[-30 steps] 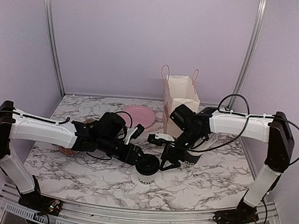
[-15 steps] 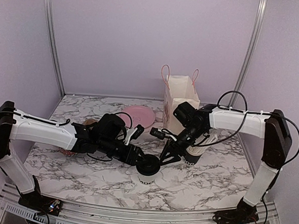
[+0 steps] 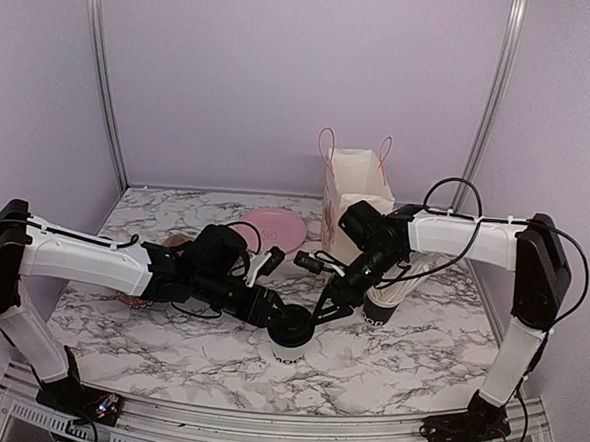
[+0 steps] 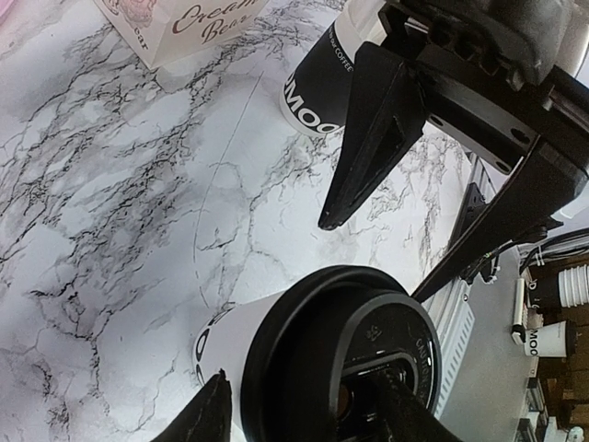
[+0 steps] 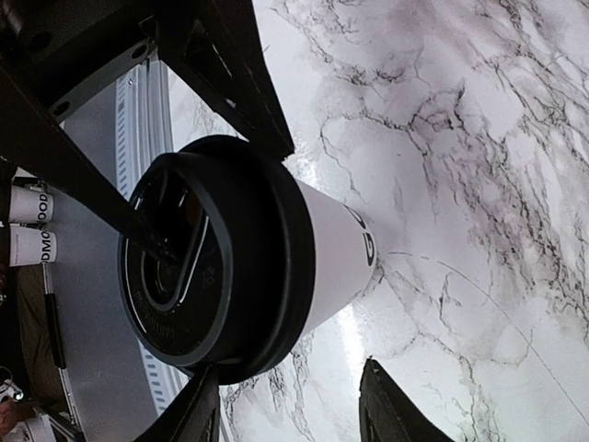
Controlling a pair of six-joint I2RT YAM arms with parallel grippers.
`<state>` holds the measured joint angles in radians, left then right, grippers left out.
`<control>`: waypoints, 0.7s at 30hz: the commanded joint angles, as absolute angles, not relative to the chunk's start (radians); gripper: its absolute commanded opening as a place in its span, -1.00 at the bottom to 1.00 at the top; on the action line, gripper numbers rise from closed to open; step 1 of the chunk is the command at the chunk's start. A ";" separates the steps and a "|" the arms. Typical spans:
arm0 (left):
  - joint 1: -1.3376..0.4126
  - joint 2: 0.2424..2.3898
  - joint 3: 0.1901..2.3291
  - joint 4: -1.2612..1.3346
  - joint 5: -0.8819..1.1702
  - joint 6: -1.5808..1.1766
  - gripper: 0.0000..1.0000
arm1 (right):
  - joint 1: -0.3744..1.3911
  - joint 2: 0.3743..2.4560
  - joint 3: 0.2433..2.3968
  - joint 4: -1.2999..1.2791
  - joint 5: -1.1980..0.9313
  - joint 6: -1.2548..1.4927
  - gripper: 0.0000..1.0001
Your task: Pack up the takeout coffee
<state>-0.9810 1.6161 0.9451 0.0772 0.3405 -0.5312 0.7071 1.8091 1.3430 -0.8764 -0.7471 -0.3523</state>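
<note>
Step in hand, by my reading: fitting the lid on a cup; nothing bagged yet. The cup stands upright on the table, near the front, lid on. The left gripper straddles the lid's rim, one finger on top, apparently gripping. The right gripper is part open, tips just beside the cup. A second cup waits by the bag. Next: the lid must be pressed fully down, then both grippers move clear.

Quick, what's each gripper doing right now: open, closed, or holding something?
Left gripper: fingers straddle the lid's rim; grip cannot be told.
Right gripper: part open at the same cup; grip cannot be told.
</note>
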 commanded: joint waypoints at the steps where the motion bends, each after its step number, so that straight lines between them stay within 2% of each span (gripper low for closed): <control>1: -0.991 1.661 0.918 -0.040 0.319 -0.501 0.08 | 0.753 1.891 1.328 -0.830 -0.423 -0.310 -0.07; 6: -0.991 1.652 0.925 -0.082 0.286 -0.501 0.08 | 0.756 1.923 1.361 -0.840 -0.385 -0.298 -0.15; 11: -0.991 1.591 0.936 -0.100 0.261 -0.490 0.13 | 0.755 1.891 1.428 -0.881 -0.523 -0.360 -0.19; 17: -0.993 1.415 0.942 -0.101 0.144 -0.444 0.46 | 0.755 1.821 1.490 -0.911 -0.645 -0.416 0.02; 21: -0.991 1.350 0.936 -0.106 0.097 -0.459 0.49 | 0.757 1.805 1.498 -0.935 -0.663 -0.435 0.14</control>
<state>-0.9897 1.4200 0.9440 -0.0689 0.1791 -0.4751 0.7467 1.8492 1.4548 -0.9070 -0.6308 -0.3943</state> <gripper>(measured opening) 0.742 0.552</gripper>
